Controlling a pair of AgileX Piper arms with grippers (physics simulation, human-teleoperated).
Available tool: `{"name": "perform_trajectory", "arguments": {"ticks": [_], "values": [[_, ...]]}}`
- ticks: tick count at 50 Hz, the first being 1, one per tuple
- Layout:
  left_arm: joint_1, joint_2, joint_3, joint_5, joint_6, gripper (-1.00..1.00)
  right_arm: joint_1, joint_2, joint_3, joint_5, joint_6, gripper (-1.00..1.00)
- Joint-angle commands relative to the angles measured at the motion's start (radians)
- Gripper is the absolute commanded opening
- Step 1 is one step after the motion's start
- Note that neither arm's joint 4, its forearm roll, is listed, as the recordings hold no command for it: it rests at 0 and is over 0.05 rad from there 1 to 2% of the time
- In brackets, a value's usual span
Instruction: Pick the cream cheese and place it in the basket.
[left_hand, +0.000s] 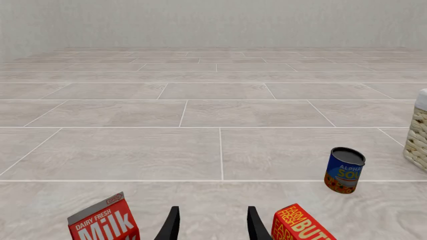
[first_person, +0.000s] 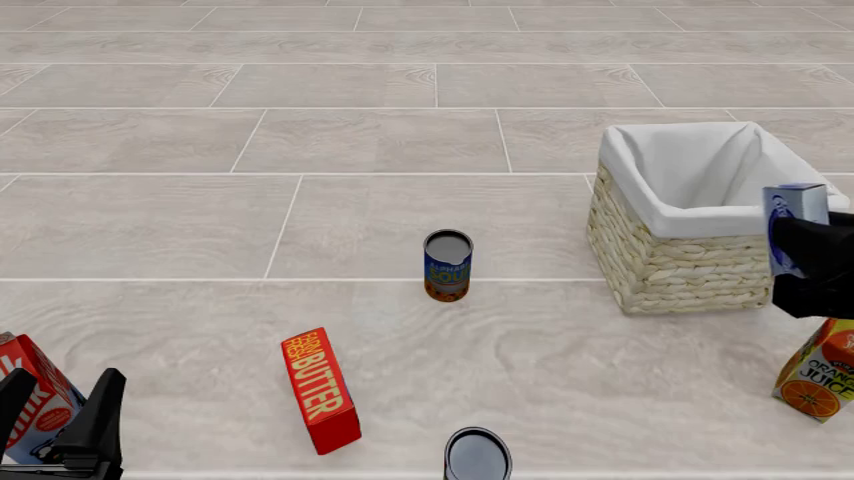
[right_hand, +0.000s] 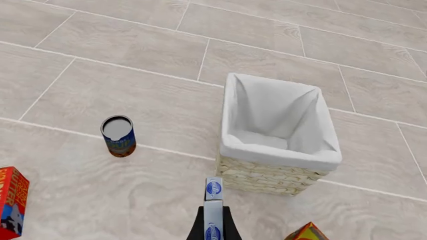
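Cream cheese (right_hand: 213, 210) clamped between right jaws beside basket (right_hand: 273, 172).

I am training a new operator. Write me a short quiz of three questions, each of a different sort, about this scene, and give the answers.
1. True or false: the cream cheese already lies inside the basket.
2. Which box lies nearest the left tool? A) milk B) butter C) juice
3. Fill in: the soup can stands ____ on the floor.

Key
1. False; the right tool holds it beside the basket, outside the rim.
2. A
3. upright
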Motion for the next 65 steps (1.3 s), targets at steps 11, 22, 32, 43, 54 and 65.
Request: {"name": "perform_trajectory", "arguments": {"ticks": [11,22,32,43,54,65], "values": [[0.000,0.000,0.000,0.000,0.000,1.00,-0.032,0.214,-0.147,-0.176,0.160,-1.00],[0.000,0.000,0.000,0.000,0.000,1.00,-0.075,0.401,-0.280,-0.206,0.159,-1.00],[0.000,0.000,0.000,0.000,0.000,1.00,-0.119,0.558,-0.366,-0.224,0.167,-1.00],[0.000,0.000,0.000,0.000,0.000,1.00,-0.151,0.677,-0.431,-0.219,0.126,-1.00],[0.000,0.000,0.000,0.000,0.000,1.00,-0.183,0.769,-0.541,-0.169,0.053,-1.00],[0.000,0.000,0.000,0.000,0.000,1.00,-0.209,0.881,-0.700,-0.094,0.048,-1.00]]}}
